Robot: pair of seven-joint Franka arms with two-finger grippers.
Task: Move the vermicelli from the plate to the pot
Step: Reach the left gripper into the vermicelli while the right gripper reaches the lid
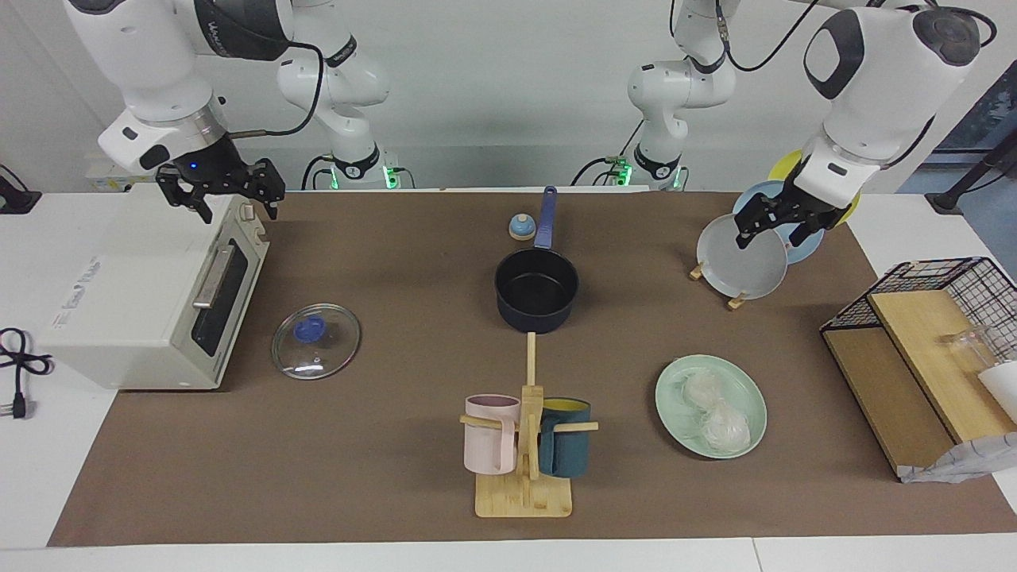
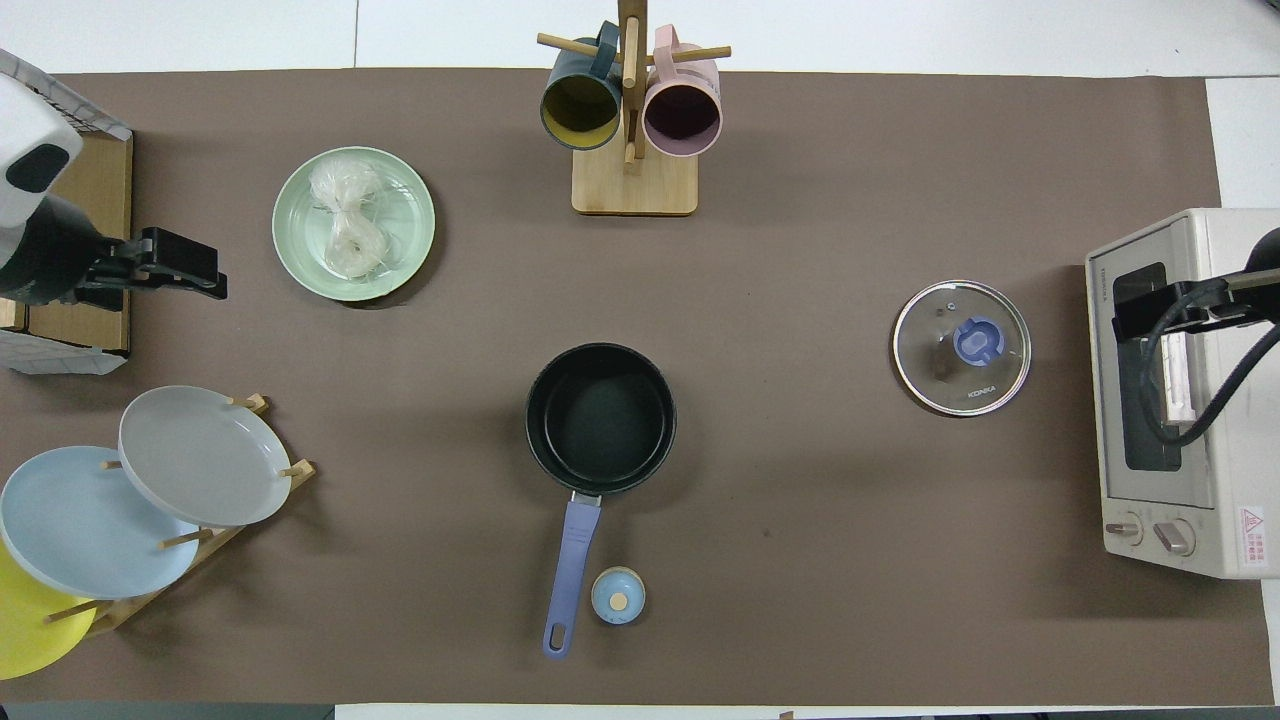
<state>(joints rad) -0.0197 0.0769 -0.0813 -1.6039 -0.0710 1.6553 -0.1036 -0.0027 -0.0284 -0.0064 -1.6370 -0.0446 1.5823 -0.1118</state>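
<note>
Take the pot (image 1: 536,290) as your landmark: it stands mid-worktop (image 1: 381,445) on the brown mat, empty, its blue handle (image 1: 546,218) pointing toward the robots. Just beside that handle, toward the right arm's end, you see a small blue knob-topped cap (image 1: 521,227).

The vermicelli (image 1: 715,413) lies on the plate (image 1: 675,413), in two loose bundles touching each other. The plate sits farther from the robots than the pot and toward the left arm's end, well apart from it.

Straight out from the pot, farther from the robots, you have the mug tree (image 1: 526,461) with a pink mug (image 1: 491,445) and a teal mug (image 1: 566,447) hanging on its pegs. Toward the right arm's end of the pot lies the glass lid (image 1: 316,341), flat on the mat, and past it the toaster oven (image 1: 151,294).

Your left end effector (image 1: 775,222) hangs in the air farther from the robots than the plate rack (image 1: 719,287), which holds grey, light blue and yellow plates on edge, toward the left arm's end of the pot. Its fingers stand apart with nothing between them. Your right end effector (image 1: 230,187) hovers over the oven's top edge, fingers likewise spread and empty. Both are well apart from the pot and the vermicelli.

At the left arm's end of the worktop stands a wire basket (image 1: 945,306) with wooden boards.
</note>
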